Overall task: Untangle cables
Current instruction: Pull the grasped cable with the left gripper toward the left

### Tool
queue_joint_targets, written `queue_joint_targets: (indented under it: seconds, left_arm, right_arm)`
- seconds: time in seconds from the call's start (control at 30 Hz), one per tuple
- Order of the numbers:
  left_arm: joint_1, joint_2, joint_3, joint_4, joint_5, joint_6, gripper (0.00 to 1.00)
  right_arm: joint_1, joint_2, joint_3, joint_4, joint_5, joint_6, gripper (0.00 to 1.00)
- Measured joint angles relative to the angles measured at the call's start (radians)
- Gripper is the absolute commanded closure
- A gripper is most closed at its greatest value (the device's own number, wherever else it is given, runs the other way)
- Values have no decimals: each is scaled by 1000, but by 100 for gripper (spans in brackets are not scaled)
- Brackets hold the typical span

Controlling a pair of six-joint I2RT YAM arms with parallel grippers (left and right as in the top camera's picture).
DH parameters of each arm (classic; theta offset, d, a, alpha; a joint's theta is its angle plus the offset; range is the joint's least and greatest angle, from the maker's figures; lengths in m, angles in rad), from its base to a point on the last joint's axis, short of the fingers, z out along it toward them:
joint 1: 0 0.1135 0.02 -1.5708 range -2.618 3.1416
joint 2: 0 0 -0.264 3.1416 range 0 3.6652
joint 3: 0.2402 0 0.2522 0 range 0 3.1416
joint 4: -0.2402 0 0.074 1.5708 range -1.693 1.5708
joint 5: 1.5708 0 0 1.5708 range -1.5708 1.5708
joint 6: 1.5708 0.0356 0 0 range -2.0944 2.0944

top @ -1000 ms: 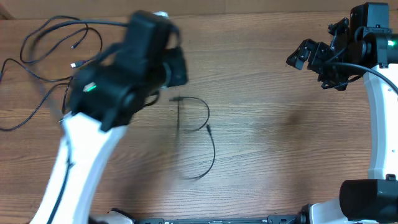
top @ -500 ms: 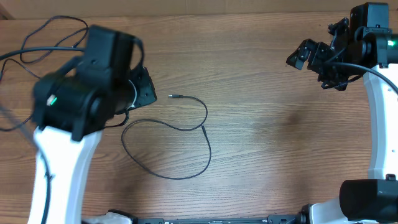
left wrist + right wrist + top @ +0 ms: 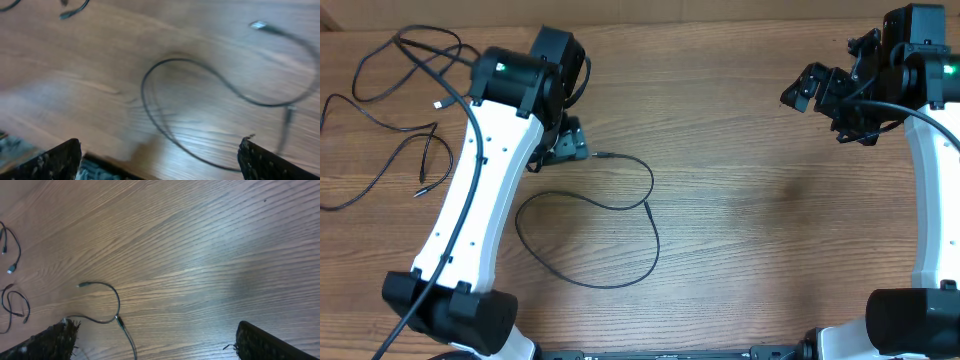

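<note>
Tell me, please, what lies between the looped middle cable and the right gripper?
Nothing: the overhead view shows bare wooden table between looped cable and right gripper.

Your overhead camera looks straight down on the desk [image 3: 770, 200] from far enough off to take in the left arm [image 3: 470, 220] and right arm [image 3: 932, 200], bases at the bottom edge. Your left wrist camera sits well above the desk, tilted down past the left gripper [image 3: 160, 145], whose fingers fill the lower corners; its picture is blurred. Your right wrist camera rides about as high, looking past the right gripper [image 3: 155, 327] across the desk toward the left side. All three views share the looped cable [image 3: 653, 182] [image 3: 143, 90] [image 3: 118, 302].
</note>
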Motion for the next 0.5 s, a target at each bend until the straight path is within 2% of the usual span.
queue_joint_targets:
  seconds: [0.17,0.3,0.5]
  left_arm:
    - [63,2,-130,88,7,19,0]
    - [113,2,-272,229,100,94,0]
    - [117,4,-463,381,167,136,0]
  right_arm:
    - [0,0,0,0,0,0,0]
    - [0,0,0,1,0,0,0]
    - [0,0,0,1,0,1,0]
